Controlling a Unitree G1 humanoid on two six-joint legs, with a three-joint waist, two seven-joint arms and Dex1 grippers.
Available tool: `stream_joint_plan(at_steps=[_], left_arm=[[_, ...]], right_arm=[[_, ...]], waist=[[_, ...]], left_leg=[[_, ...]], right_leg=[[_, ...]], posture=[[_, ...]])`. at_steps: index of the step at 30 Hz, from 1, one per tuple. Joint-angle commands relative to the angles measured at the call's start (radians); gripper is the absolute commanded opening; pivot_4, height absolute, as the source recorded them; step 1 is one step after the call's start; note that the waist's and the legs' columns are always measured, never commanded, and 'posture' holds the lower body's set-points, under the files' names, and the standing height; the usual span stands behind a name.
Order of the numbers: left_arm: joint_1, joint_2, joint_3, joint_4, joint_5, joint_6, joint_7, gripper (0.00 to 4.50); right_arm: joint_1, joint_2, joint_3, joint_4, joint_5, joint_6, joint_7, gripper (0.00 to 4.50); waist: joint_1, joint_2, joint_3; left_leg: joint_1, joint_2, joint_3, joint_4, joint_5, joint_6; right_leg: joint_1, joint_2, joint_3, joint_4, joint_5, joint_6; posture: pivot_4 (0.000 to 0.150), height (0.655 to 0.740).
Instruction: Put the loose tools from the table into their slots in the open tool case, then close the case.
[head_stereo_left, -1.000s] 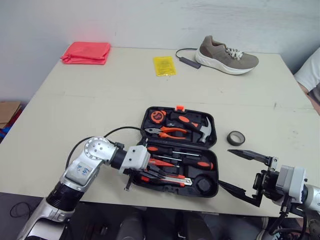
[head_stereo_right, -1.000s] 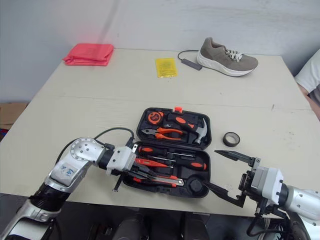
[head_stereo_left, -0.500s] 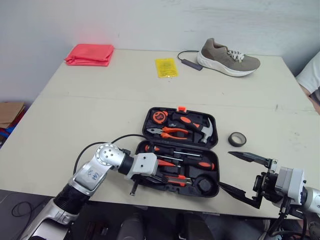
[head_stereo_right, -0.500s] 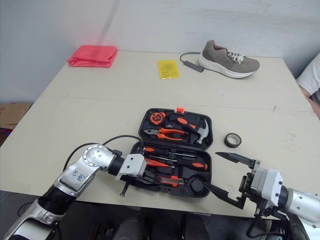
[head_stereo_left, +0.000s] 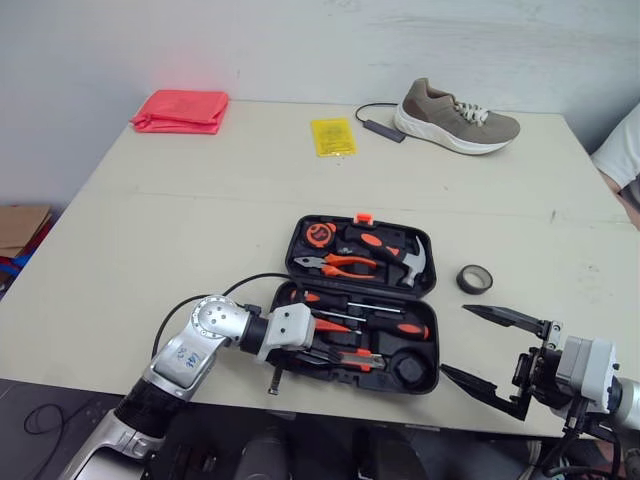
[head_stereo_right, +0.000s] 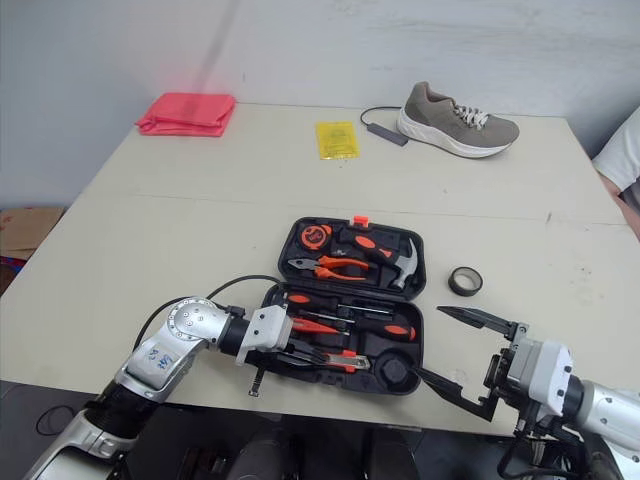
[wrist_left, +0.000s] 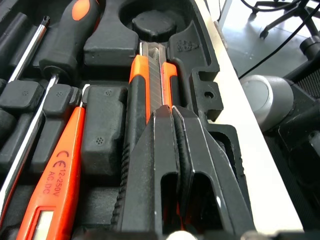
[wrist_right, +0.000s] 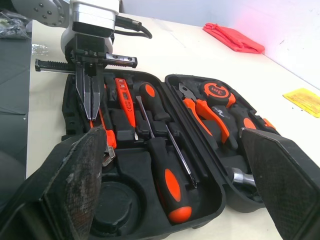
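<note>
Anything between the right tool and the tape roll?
Nothing visible. The tape roll lies on the table right of the case; the open right tool hangs nearer the front edge, with bare tabletop between them.

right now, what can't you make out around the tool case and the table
1. Utility knife: near end under the shut left gripper, left wrist view.
2. Yellow packet: print too small, eye views.
3. Person's sleeve: cut off by the right edge, eye views.

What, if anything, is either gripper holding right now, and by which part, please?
Nothing, as far as shows. The right gripper is open and empty; the left gripper is shut, tips over the utility knife lying in its slot.
</note>
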Motion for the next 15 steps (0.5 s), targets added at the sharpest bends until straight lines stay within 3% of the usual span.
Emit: stream_joint_plan(at_steps=[1,7,15], left_arm=[[-0.005,0.021,-0.028,0.037,0.082,0.053,0.047,0.04],[0.005,0.001,-0.047,0.001,0.064,0.133,0.068,0.04],[0.003,-0.045,0.037,-0.03,-0.02,0.011,0.055,0.04]], right_arm=[[0.007,0.007,-0.022,-0.018,0.021,-0.009,0.007,4.5],[0.025,0.006,-0.028,-0.021,0.028,-0.006,0.015,4.5],[0.033,0.005,-0.035,-0.01,0.035,-0.01,0.027,4.5]], waist=[[0.0,0.0,0.0],[0.002,0.0,0.0],[0.0,-0.001,0.001]], left_leg=[[0.0,0.0,0.0,0.0,0.0,0.0],[0.0,0.0,0.0,0.0,0.0,0.0],[-0.002,0.0,0.0,0.0,-0.001,0.001]], right_leg=[[0.0,0.0,0.0,0.0,0.0,0.0],[0.0,0.0,0.0,0.0,0.0,0.0],[-0.001,-0.001,0.0,-0.001,0.0,0.0]], posture=[[0.15,0.74],[0.15,0.74],[0.15,0.74]])
